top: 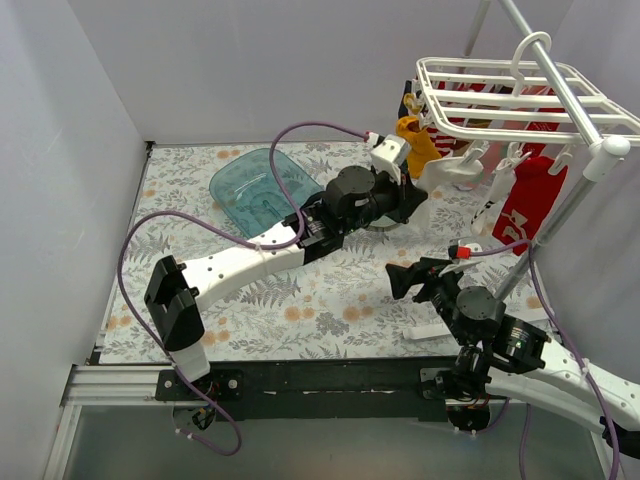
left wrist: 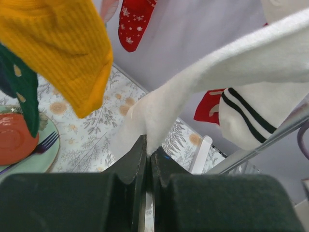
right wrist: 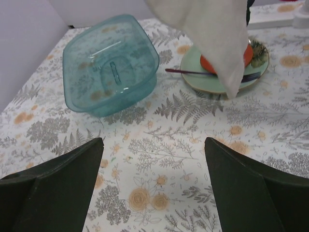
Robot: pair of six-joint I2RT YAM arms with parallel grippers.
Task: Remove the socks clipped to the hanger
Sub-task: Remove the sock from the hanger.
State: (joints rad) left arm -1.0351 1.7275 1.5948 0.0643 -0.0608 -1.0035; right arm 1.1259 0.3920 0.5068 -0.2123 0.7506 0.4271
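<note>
White sock (left wrist: 193,92) hanging from the hanger (top: 530,125) is clamped in the outstretched left pincer (left wrist: 148,147); right pincer (right wrist: 154,145) hovers low, spread apart.

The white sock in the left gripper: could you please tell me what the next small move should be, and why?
Probably a short pull down and away from the hanger. The left gripper is shut on the white sock, which stretches up toward the hanger and seems not yet unclipped, so a gentle tug should free it.
</note>
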